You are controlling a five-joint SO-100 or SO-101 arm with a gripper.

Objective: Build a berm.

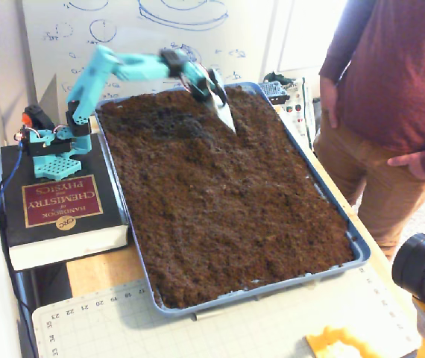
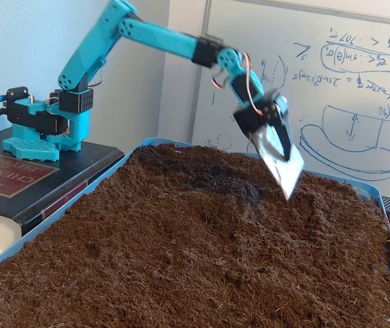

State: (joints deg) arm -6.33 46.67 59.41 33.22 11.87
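In both fixed views the gripper (image 1: 224, 113) (image 2: 282, 167), a flat blade whose jaws I cannot tell apart, hangs clear above the soil. The berm (image 2: 215, 181) lies upper centre, near the tray (image 1: 356, 246) far rim.

In a fixed view the arm (image 1: 134, 66) and its gripper (image 1: 224, 114) are motion-blurred, so the jaws' stance cannot be told. The bystander (image 1: 391, 82) at three o'clock is cut off above the chest, and the camera lens (image 1: 421, 268) at five o'clock is clipped.
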